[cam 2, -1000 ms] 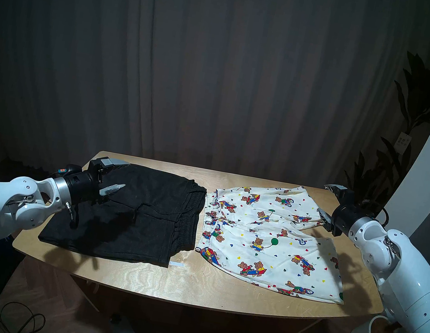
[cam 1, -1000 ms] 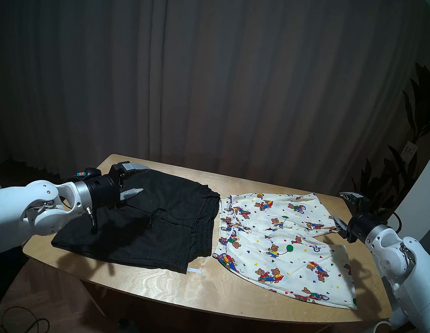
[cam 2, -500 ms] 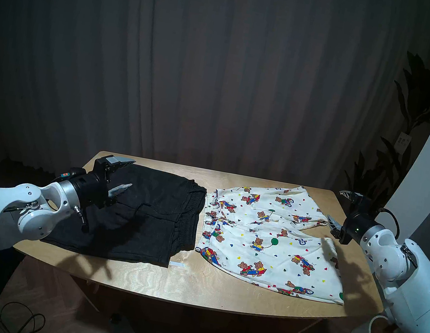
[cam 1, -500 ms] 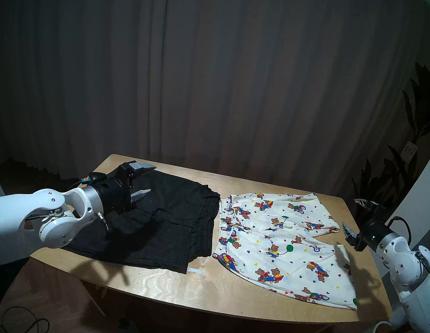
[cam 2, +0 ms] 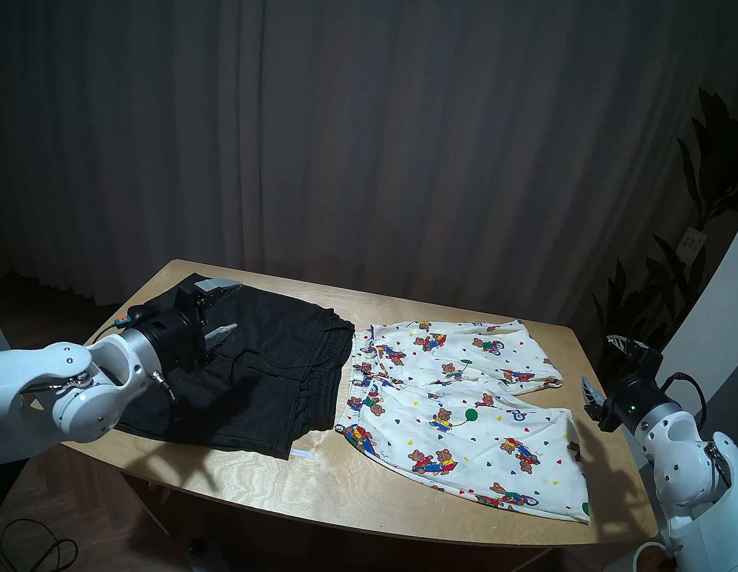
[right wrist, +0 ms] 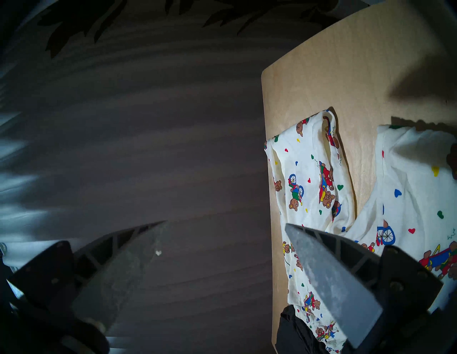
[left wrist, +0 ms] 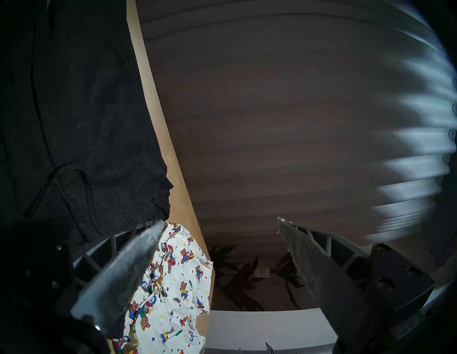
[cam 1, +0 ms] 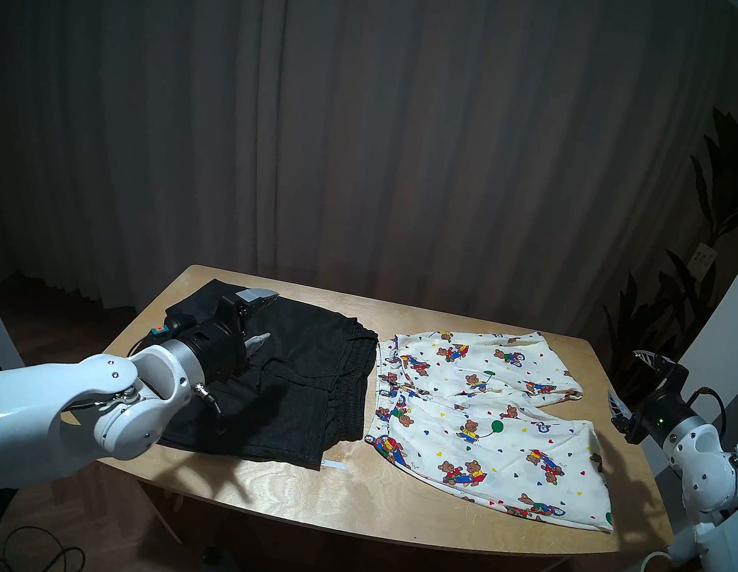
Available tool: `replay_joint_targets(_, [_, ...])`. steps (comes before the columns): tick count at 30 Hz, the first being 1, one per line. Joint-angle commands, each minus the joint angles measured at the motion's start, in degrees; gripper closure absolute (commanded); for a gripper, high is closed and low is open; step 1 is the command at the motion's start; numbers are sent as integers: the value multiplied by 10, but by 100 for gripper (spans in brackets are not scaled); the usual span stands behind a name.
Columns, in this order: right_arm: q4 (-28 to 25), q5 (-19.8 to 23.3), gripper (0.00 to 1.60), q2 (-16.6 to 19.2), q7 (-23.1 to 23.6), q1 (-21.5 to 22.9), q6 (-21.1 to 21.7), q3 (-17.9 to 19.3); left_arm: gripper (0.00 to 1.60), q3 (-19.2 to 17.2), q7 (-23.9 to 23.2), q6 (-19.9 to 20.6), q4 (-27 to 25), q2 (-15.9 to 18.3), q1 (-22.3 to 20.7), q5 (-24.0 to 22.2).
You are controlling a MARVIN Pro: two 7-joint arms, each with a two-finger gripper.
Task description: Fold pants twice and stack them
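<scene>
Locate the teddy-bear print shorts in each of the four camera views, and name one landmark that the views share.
Head stereo left: teddy-bear print shorts, right half of the table, spread flat.
Head stereo right: same spot, slightly further left in the picture.
Left wrist: bottom centre, beside the lower finger.
Right wrist: right side, both leg openings showing.
Shared landmark: the black shorts, waistband beside the print pair's waistband.

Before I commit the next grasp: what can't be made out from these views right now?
- Near-left corner of the black shorts: hidden in both head views by the left arm.
- Bear-print shorts: wrist views show only part; the right gripper finger covers some.
- Paper tag on the plant: too small to read.
</scene>
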Motion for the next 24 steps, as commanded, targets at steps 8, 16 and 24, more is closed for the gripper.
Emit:
replay_joint_targets(8, [-21,-19,0,-24,6,-68,32,46,0,50,32,-58,-1,-78,-48,118])
replay_joint_targets(16, [-15,-19,0,-27,0,-63,29,45,0,55,47,-60,2,-80,-56,131])
replay_joint_targets(24, [-50,-10,0,-61,-13,-97,4,87,0,59,40,-69,-27,-59,-28,133])
